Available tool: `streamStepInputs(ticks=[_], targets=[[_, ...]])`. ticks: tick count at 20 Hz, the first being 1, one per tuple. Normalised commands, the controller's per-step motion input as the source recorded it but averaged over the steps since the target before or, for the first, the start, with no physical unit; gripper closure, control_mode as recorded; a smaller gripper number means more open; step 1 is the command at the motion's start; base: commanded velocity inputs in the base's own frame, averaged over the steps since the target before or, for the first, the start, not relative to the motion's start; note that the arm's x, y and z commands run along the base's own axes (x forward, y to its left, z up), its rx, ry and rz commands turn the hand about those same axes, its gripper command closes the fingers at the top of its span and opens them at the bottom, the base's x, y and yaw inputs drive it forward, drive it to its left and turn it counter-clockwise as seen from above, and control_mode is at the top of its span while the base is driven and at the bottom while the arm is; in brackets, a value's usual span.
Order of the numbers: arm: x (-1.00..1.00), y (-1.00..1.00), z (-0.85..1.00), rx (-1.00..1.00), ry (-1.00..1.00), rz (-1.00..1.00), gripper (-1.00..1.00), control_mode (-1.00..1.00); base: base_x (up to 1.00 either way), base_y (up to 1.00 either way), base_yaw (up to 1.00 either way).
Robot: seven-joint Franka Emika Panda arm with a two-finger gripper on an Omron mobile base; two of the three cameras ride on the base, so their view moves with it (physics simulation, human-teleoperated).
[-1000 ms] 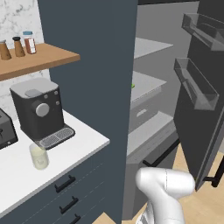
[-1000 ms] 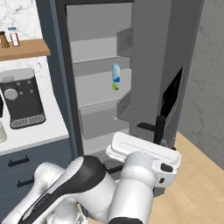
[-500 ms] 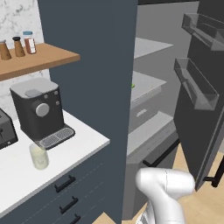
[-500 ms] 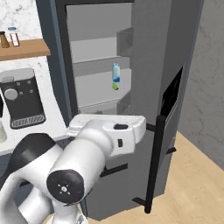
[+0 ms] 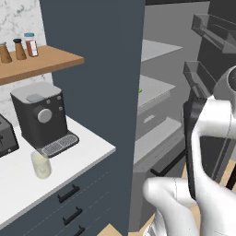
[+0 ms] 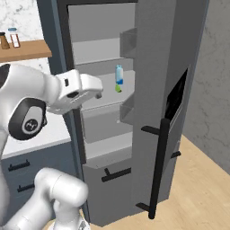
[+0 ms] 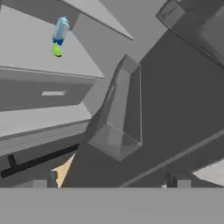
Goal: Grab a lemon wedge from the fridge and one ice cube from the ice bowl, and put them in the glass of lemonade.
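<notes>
One tall dark grey fridge [image 6: 148, 67] stands open. My right base view shows one blue bottle [image 6: 119, 75] with a small green piece [image 6: 117, 88] on a shelf; my left shows one clear tumbler of pale lemonade [image 5: 41, 164] on the white counter [image 5: 87, 147]. Two finger tips [image 7: 40, 183] of the gripper [image 7: 109, 184] are spread wide, holding nothing. Too small to say if the green piece is the wedge.

Marble-look wall [image 5: 18, 18], wood shelf [image 5: 41, 67], white counter [image 5: 69, 154], dk cabinet drawers [image 5: 69, 203], lt wood floor [image 6: 197, 188]
</notes>
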Motion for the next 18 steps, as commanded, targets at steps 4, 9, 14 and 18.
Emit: streamStepInputs(ticks=[4, 9, 14, 18], targets=[[1.00, 0.24, -0.12, -0.39, 0.58, -0.29, -1.00, -1.00, 0.00, 0.00, 0.00], [1.00, -0.04, -0.51, -0.24, 0.20, -0.30, -1.00, -1.00, 0.00, 0.00, 0.00], [0.92, -0.20, -0.41, -0.07, 0.25, -0.25, -1.00, -1.00, 0.00, 0.00, 0.00], [0.42, -0.41, -0.04, -0.01, 0.18, -0.16, -1.00, -1.00, 0.00, 0.00, 0.00]])
